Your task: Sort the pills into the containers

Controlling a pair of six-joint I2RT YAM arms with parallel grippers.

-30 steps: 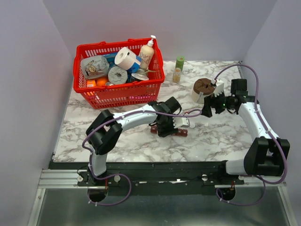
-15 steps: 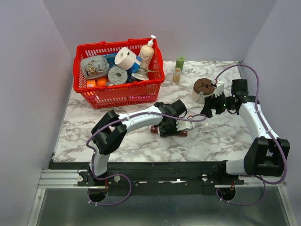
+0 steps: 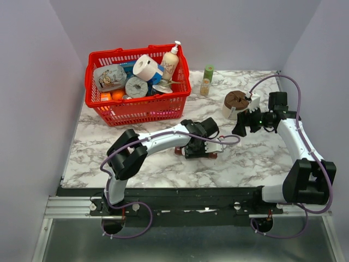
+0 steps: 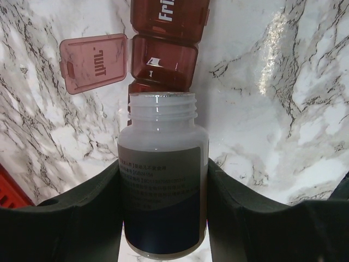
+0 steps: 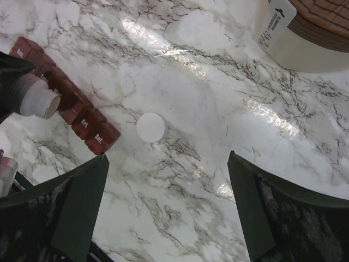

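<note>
My left gripper is shut on an uncapped white pill bottle with a dark label. The bottle's open mouth lies over the dark red-brown compartment strip, next to the compartment whose lid is flipped open. In the top view the left gripper sits over the strip at mid table. In the right wrist view the bottle points at the strip. My right gripper is open and empty, above the table to the right. I cannot make out any pills.
The bottle's white cap lies on the marble just right of the strip. A cream tub with a brown top stands beside the right gripper. A green-capped bottle and a full red basket stand at the back.
My left gripper has shifted slightly right and turned over the strip with the bottle in it. The right arm has stayed in place.
</note>
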